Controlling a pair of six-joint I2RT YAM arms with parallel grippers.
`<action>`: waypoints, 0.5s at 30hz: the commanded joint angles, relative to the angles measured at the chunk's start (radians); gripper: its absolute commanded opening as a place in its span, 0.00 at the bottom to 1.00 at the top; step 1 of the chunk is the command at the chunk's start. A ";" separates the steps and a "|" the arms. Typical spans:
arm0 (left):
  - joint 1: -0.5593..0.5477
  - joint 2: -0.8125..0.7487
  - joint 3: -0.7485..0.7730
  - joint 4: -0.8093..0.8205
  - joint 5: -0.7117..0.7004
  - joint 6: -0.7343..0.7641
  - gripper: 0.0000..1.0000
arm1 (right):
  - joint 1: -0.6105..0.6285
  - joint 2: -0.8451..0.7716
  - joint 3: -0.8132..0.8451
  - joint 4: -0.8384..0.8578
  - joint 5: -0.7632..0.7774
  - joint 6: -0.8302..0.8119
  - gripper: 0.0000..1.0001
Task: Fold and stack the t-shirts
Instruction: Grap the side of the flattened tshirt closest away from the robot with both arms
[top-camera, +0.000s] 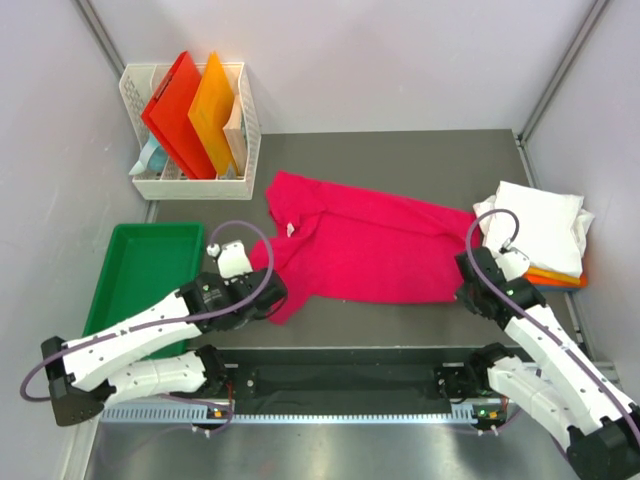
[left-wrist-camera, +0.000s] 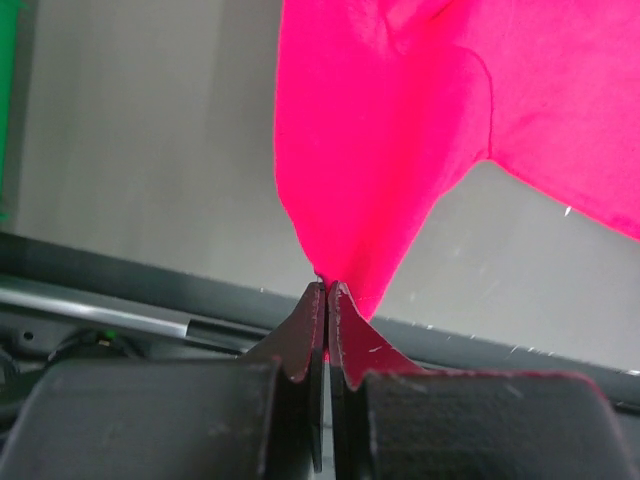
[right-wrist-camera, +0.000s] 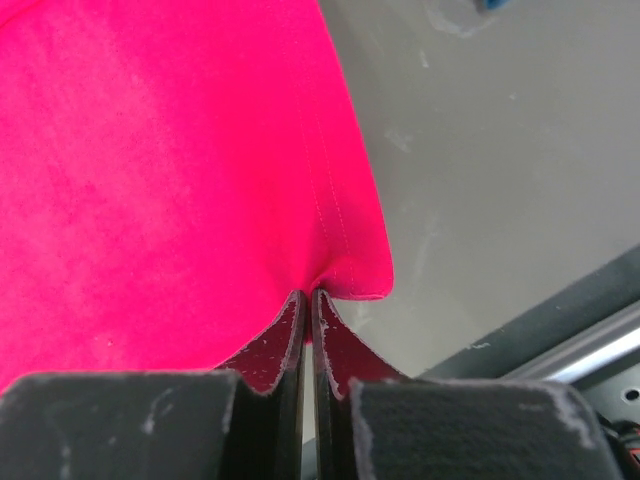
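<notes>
Magenta cloth is filling both wrist views: the left gripper (left-wrist-camera: 327, 287) is pinching a near tip of the pink t-shirt (top-camera: 370, 245), jaws closed tight on a thin fold, and the right gripper (right-wrist-camera: 305, 293) is clamping the hemmed near corner the same way. Between them the shirt is lying spread but rumpled on the table (top-camera: 420, 150), collar toward the far left. For a clean fold, I judge both arms should be lifting evenly, holding the near edge taut so nothing is sagging or twisting, then laying it squarely over the far edge. Beyond the right arm the stack of folded shirts (top-camera: 535, 222) is waiting, white over orange; farthest back, the white basket (top-camera: 190, 186) is holding stiff folders (top-camera: 178, 110)
</notes>
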 joint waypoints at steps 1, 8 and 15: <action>-0.064 0.020 0.034 -0.101 -0.028 -0.112 0.00 | 0.019 -0.016 0.021 -0.066 0.041 0.039 0.00; -0.064 0.014 0.008 -0.045 -0.024 -0.096 0.00 | 0.019 -0.014 0.028 -0.071 0.037 0.044 0.00; -0.062 0.039 0.078 -0.018 -0.180 -0.027 0.00 | 0.019 -0.040 0.084 -0.095 0.110 0.015 0.00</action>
